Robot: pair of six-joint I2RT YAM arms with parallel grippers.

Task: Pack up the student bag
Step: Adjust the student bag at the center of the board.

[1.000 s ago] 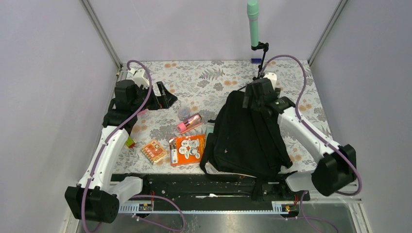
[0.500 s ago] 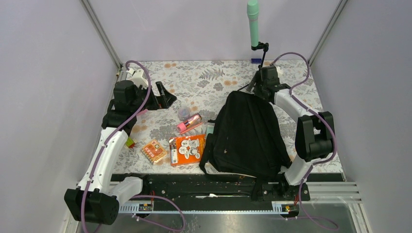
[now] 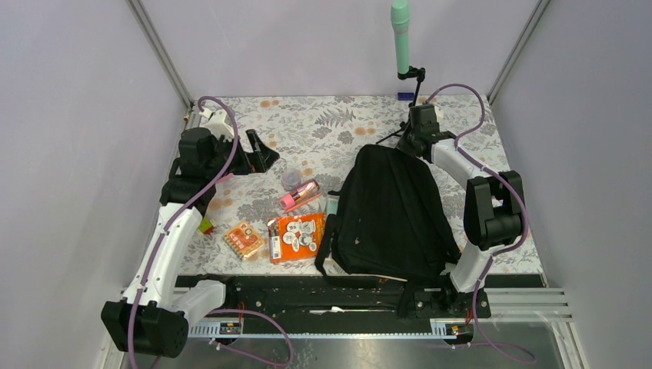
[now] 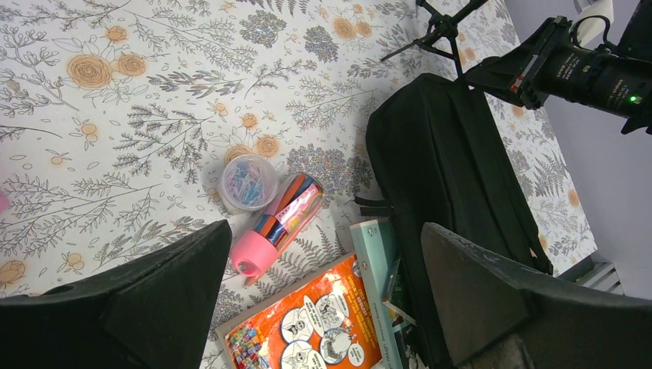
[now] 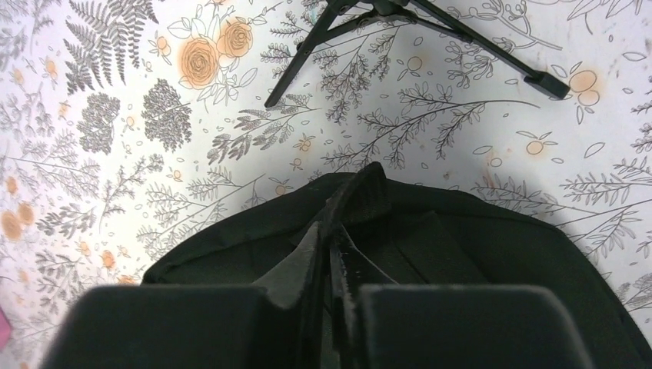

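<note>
The student bag (image 3: 392,215), a big black backpack, lies flat on the right half of the flowered table. My right gripper (image 3: 407,143) is at the bag's far end, shut on its top carry handle (image 5: 361,196), which stands pinched between the fingers (image 5: 304,265). My left gripper (image 3: 265,154) hovers open over the back left of the table with nothing in it. In the left wrist view the left gripper (image 4: 323,238) looks down on an orange book (image 4: 307,323), a teal book (image 4: 380,277) partly tucked under the bag (image 4: 454,154), and a pink pencil case (image 4: 281,223).
A round tub of clips (image 3: 291,179) stands by the pencil case (image 3: 300,194). An orange box (image 3: 244,239) lies left of the orange book (image 3: 298,237). A small tripod with a green microphone (image 3: 400,38) stands just behind the bag.
The right arm has moved a short way down to the bag's far end, and its gripper has shut on the top handle. The left arm has barely moved.
</note>
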